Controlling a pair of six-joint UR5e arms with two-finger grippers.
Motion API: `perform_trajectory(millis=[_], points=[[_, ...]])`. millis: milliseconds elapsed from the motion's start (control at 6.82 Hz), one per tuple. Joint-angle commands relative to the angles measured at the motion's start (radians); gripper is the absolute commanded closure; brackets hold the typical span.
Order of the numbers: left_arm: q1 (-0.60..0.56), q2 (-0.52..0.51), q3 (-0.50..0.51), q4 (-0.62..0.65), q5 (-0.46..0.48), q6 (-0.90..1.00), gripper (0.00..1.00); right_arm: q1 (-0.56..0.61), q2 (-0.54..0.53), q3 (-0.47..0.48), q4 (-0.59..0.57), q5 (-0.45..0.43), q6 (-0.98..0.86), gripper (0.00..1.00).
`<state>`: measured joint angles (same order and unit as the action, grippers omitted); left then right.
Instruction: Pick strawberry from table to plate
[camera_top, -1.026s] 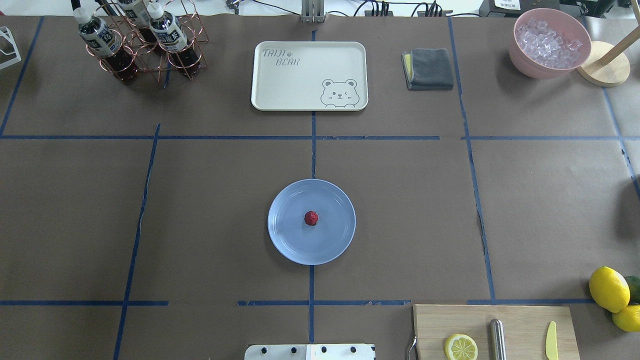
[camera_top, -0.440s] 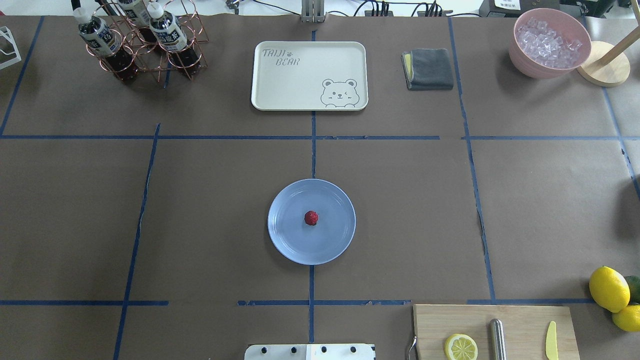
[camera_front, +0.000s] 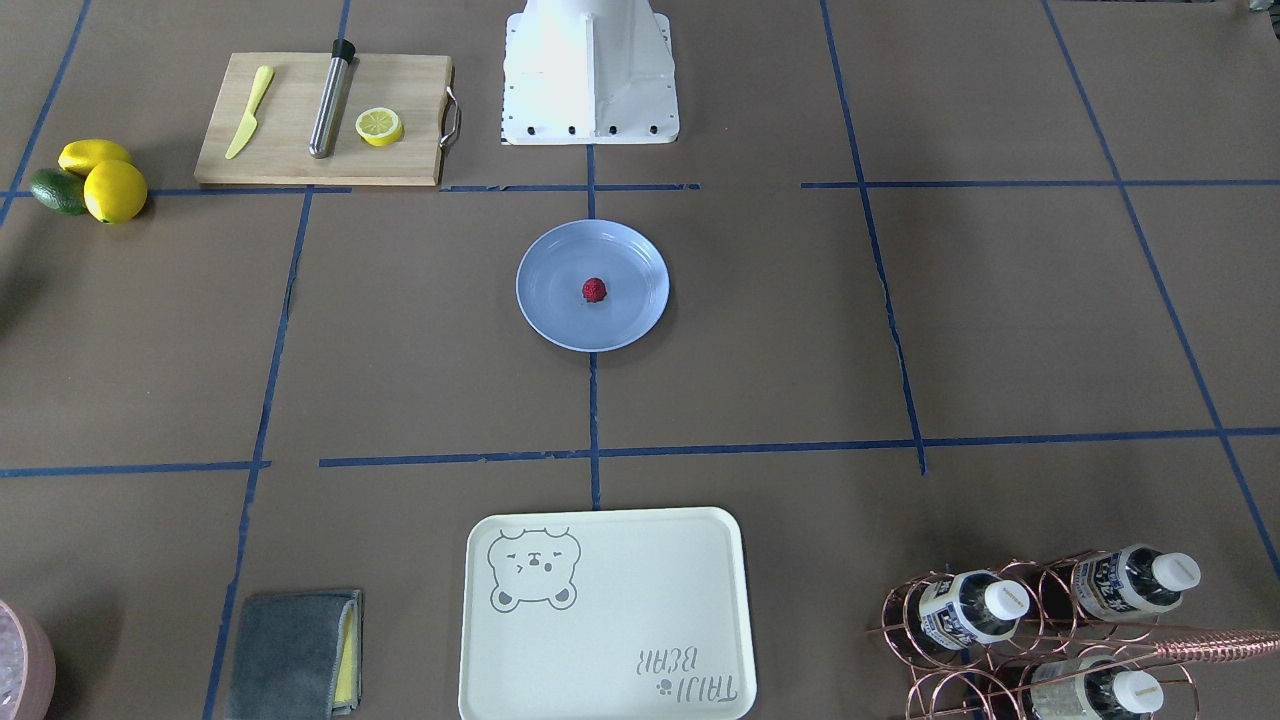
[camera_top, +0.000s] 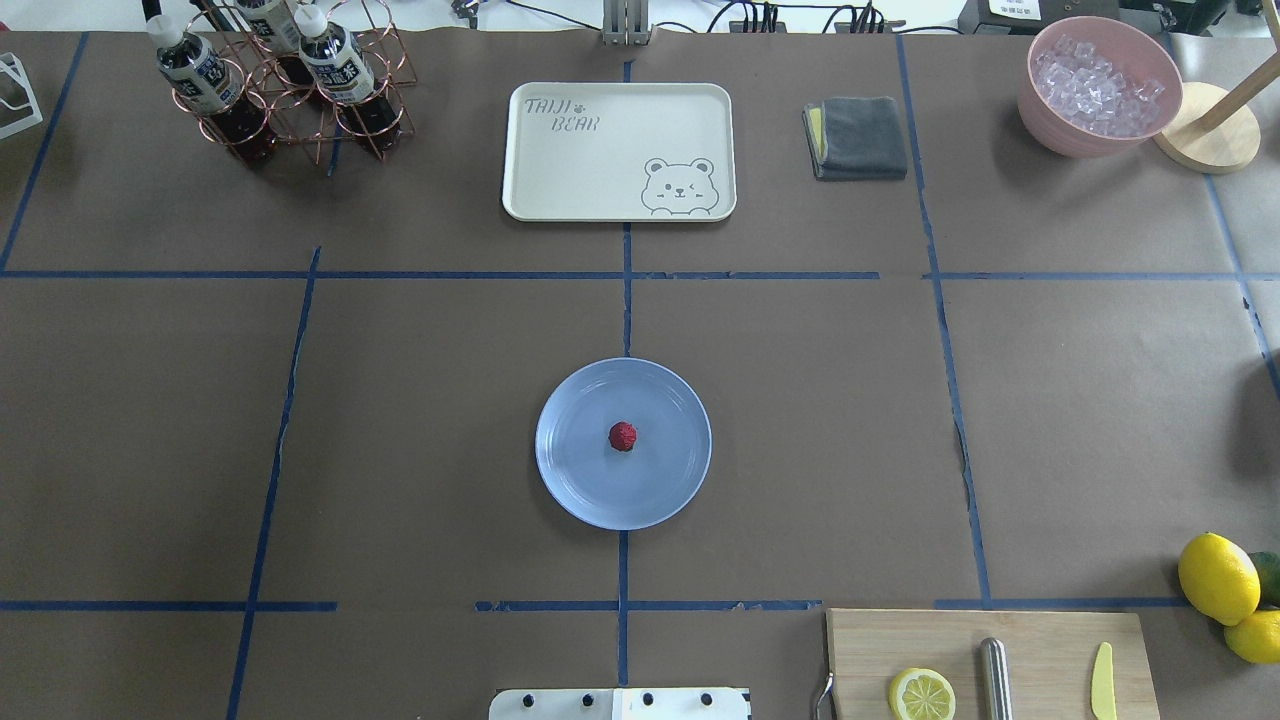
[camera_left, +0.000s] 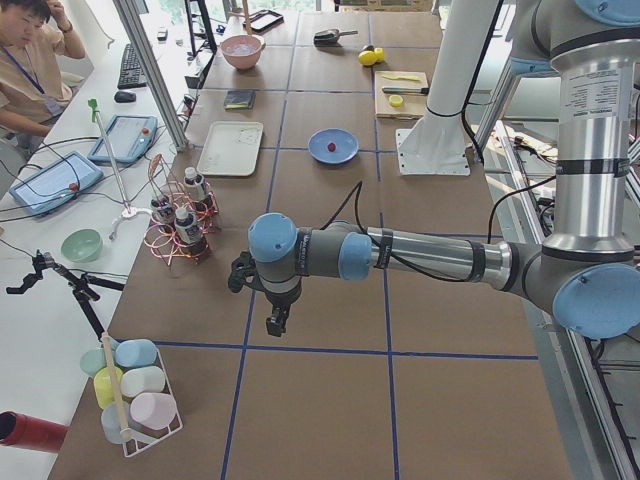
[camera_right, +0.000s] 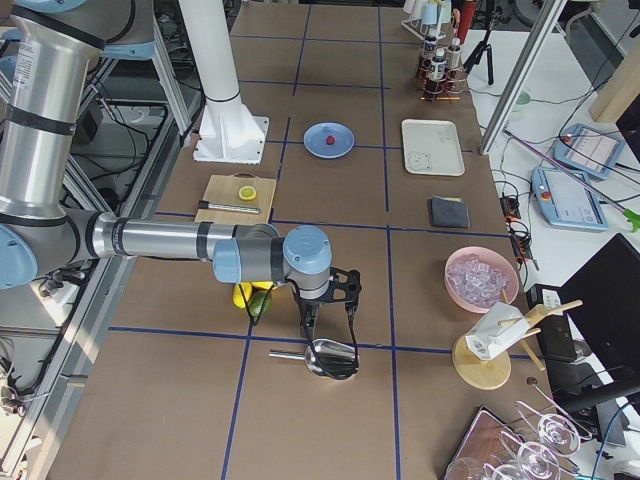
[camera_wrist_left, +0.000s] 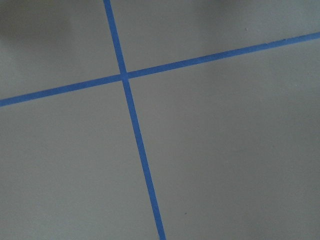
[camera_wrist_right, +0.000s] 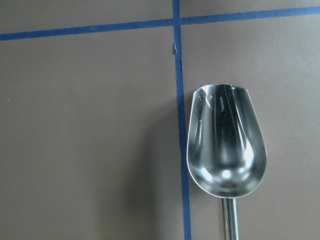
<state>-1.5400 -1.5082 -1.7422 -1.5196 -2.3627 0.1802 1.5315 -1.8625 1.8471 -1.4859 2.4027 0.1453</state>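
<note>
The small dark-red strawberry (camera_top: 622, 436) (camera_front: 594, 290) lies at the middle of the round light-blue plate (camera_top: 575, 485) (camera_front: 550, 320), which rests on the brown table (camera_top: 420, 400) just ahead of the robot's base. Neither gripper is near it. My left gripper (camera_left: 272, 322) hangs over a blue tape crossing at the table's left end. Above a metal scoop (camera_right: 330, 357) (camera_wrist_right: 226, 150) at the right end hangs my right gripper (camera_right: 330, 312). Both show only in the side views, and both are wide open.
A cream bear-printed tray (camera_top: 618, 150), a grey cloth (camera_top: 858, 137), a copper bottle rack (camera_top: 285, 85) and a pink bowl of ice (camera_top: 1098, 85) line the far side. A cutting board (camera_top: 990, 665) with a lemon half (camera_top: 921, 694) sits near right, whole lemons (camera_top: 1217, 577) beside it.
</note>
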Motion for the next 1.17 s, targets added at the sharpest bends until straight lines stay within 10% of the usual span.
perform_trajectory(millis=[0, 1026], points=[[0.0, 0.0, 0.013, -0.001, 0.002, -0.007, 0.0, -0.008, 0.005, -0.002, -0.001, -0.001, 0.011, 0.0], [-0.022, -0.006, 0.03, -0.005, 0.014, -0.005, 0.0, -0.073, 0.036, -0.003, -0.004, -0.019, 0.025, 0.0]])
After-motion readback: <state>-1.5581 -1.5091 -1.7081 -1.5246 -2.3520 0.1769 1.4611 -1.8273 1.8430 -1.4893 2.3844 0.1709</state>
